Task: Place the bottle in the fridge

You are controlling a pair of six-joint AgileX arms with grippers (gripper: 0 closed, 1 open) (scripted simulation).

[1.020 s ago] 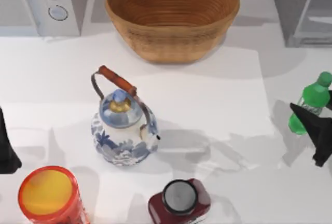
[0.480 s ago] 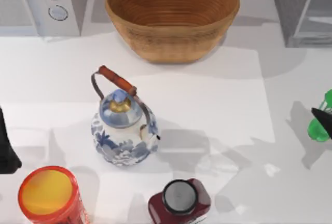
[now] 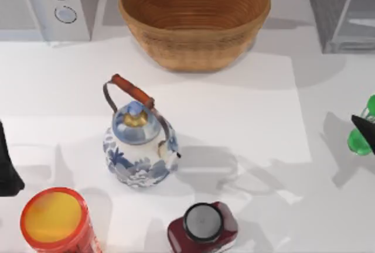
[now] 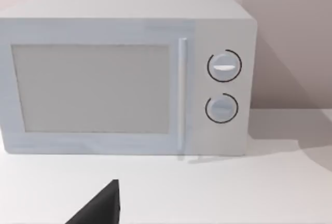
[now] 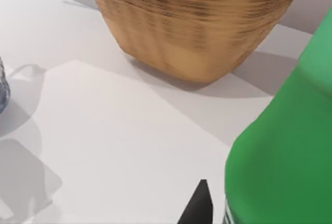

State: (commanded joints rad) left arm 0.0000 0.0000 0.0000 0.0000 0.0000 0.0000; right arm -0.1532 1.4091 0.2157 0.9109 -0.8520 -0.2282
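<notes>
The green bottle [image 3: 358, 143] is at the top view's right edge, partly cut off by it, with the dark fingers of my right gripper [image 3: 367, 131] across it. In the right wrist view the bottle [image 5: 285, 156] looms very close, with one black fingertip [image 5: 199, 208] beside it. My right gripper is shut on the bottle. The fridge [image 3: 328, 7], with a speckled grey side and a pale framed front, stands at the back right corner, well behind the bottle. My left gripper [image 3: 7, 171] stays parked at the left edge; one of its fingertips [image 4: 101, 209] shows in the left wrist view.
A wicker basket [image 3: 193, 16] sits at the back centre. A pale microwave [image 3: 53, 1] with two knobs is at the back left. A blue-white teapot [image 3: 139, 144] stands mid-table. A red can [image 3: 55, 221] and a dark red jar [image 3: 203, 225] are at the front.
My right gripper has carried the bottle to the right, from near the top view's right edge to partly beyond it. The left arm has not moved.
</notes>
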